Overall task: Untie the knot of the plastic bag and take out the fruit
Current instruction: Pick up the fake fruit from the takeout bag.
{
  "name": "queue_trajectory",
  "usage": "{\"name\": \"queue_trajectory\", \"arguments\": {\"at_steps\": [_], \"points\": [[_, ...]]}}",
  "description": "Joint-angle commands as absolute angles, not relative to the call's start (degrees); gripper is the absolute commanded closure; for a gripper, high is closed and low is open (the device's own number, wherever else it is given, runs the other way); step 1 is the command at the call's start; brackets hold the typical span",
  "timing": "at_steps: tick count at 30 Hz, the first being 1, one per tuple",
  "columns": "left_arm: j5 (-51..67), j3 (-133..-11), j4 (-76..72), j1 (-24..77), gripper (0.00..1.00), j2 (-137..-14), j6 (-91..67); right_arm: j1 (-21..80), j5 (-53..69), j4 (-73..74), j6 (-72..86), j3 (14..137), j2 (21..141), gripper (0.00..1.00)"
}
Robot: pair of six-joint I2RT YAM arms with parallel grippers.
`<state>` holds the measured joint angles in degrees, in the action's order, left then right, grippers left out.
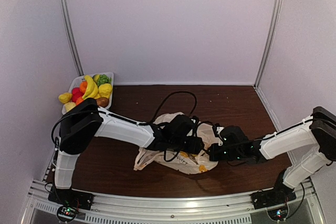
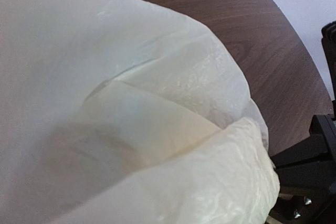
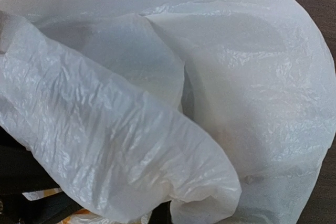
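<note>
The cream plastic bag [image 1: 152, 157] lies crumpled in the middle of the brown table, with orange-yellow marks on its near side. My left gripper [image 1: 198, 144] and right gripper [image 1: 214, 151] meet nose to nose over its right part. Thin plastic fills the left wrist view [image 2: 131, 77] and the right wrist view [image 3: 236, 77], and folds of it hide both sets of fingers. No knot shows. No fruit shows inside the bag. Bananas [image 1: 90, 86], green grapes [image 1: 103, 80] and yellow pieces lie in the basket at the back left.
The white basket [image 1: 73, 83] stands in the back left corner against the wall. White walls close the table on three sides. Black cables loop over the bag behind the grippers [image 1: 178, 98]. Bare wood shows at the back right [image 1: 236, 108].
</note>
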<state>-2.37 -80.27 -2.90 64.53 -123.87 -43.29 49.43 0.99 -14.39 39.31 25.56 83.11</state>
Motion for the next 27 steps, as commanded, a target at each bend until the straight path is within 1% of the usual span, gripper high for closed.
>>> {"name": "queue_trajectory", "arguments": {"at_steps": [1, 4, 12, 17, 23, 27], "points": [[0.0, -80.2, -2.0, 64.4, 0.53, -122.8, -40.4, 49.8, -4.4, -11.6, 40.4, 26.7, 81.0, 1.0], [2.2, -79.0, -2.0, 64.4, 0.57, -120.2, -38.8, 49.7, -7.1, -9.2, 41.0, 26.9, 79.5, 1.0], [10.6, -73.1, -3.5, 64.4, 0.59, -111.4, -32.2, 49.0, -11.3, -4.6, 41.3, 27.9, 75.6, 1.0], [14.3, -69.6, -5.8, 64.4, 0.59, -104.5, -32.2, 48.6, -11.7, -4.3, 40.8, 27.9, 75.3, 1.0], [21.7, -69.8, -7.3, 64.3, 0.6, -101.6, -33.9, 48.3, -12.1, -4.4, 41.5, 28.1, 75.1, 1.0], [23.8, -69.6, -8.5, 64.3, 0.6, -98.5, -34.9, 48.0, -14.0, -3.4, 42.4, 28.2, 74.0, 1.0]]}}
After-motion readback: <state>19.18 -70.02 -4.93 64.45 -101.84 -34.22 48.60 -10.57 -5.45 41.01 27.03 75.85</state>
